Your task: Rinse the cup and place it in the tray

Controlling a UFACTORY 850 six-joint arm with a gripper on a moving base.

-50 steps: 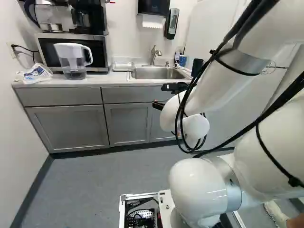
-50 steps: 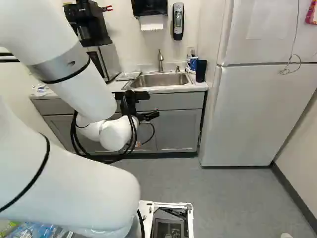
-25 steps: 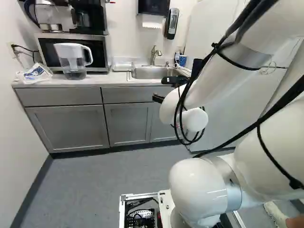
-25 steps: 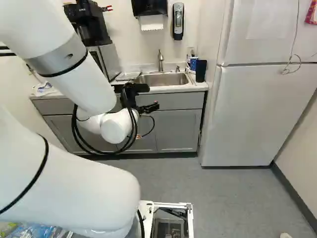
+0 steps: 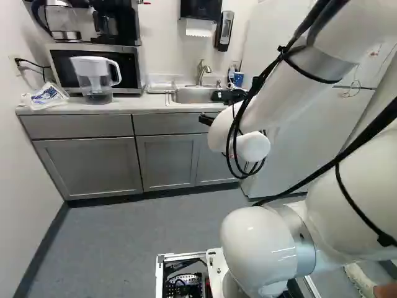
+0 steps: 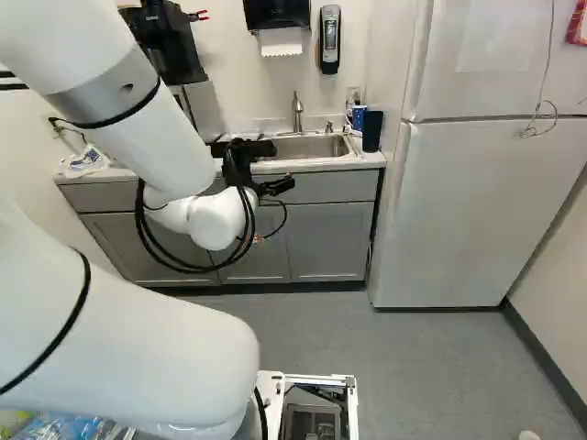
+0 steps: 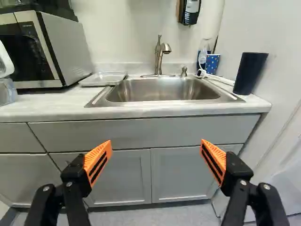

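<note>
My gripper (image 6: 278,187) is in front of the counter in the right base view. In the wrist view the gripper (image 7: 156,162) stands wide open before the cabinet doors, nothing between its orange pads. A dark navy cup (image 7: 250,74) stands on the counter right of the sink (image 7: 160,90), beside the fridge; the right base view also shows this cup (image 6: 371,131). Behind it is a blue dotted cup (image 7: 211,64) near the wall. The shallow clear tray (image 7: 103,78) lies on the counter between sink and microwave. Above the sink's back edge rises the faucet (image 7: 160,54).
A microwave (image 7: 33,49) and a water pitcher (image 5: 96,81) occupy the counter's left part, with a plastic bag (image 5: 46,97) at its end. The counter's front edge (image 7: 141,112) runs ahead of the gripper. A white fridge (image 6: 477,211) borders the counter on the right.
My wrist and gripper have risen in front of the cabinets, toward counter height. The base has not moved, and the cups and tray stand as before.
</note>
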